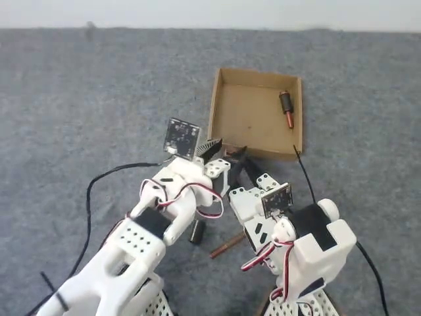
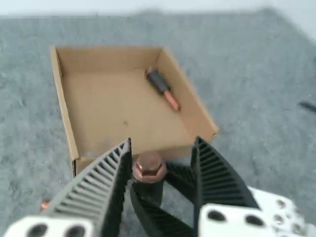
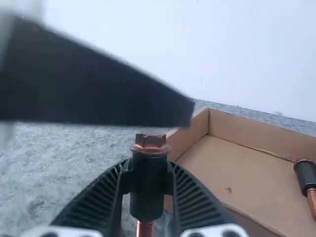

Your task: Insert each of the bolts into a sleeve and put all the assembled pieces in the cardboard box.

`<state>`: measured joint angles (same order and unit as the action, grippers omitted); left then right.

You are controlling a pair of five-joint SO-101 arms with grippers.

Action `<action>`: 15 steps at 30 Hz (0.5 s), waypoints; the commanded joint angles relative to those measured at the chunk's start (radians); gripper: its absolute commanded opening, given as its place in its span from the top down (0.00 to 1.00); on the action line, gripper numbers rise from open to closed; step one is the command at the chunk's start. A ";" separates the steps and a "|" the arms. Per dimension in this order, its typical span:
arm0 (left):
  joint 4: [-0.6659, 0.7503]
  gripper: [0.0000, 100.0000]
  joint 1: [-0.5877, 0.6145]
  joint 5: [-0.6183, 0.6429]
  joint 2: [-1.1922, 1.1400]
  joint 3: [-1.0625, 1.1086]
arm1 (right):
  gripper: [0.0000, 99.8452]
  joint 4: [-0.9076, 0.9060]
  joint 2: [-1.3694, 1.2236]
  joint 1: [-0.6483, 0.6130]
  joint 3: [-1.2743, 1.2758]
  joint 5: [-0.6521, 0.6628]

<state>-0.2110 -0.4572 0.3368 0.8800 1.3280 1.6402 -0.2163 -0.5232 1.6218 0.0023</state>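
My right gripper is shut on a black sleeve with a copper bolt through it, hex head up, just in front of the cardboard box. My left gripper stands open around that same bolt head, one finger close beside it. In the high view the left gripper and right gripper meet at the box's near wall. One assembled piece lies inside the box. A loose sleeve and a loose bolt lie on the carpet between the arms.
Grey carpet covers the table. A black cable curls left of the left arm, and another cable runs by the box's near right corner.
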 commanded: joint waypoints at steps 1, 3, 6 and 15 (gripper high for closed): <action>-0.052 0.83 0.005 0.008 0.152 0.007 | 0.99 -0.005 0.007 0.018 -0.003 -0.002; -0.084 0.84 0.023 0.006 0.219 0.021 | 0.99 -0.005 0.007 0.018 -0.003 -0.002; -0.095 0.86 0.086 0.008 0.284 0.033 | 0.99 -0.005 0.007 0.018 -0.003 -0.002; -0.181 0.95 0.204 0.008 0.301 0.058 | 0.99 -0.005 0.007 0.022 0.006 -0.002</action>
<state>-0.3552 -0.2700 0.3368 1.1515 1.3817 1.6310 -0.2163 -0.5232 1.6218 0.0023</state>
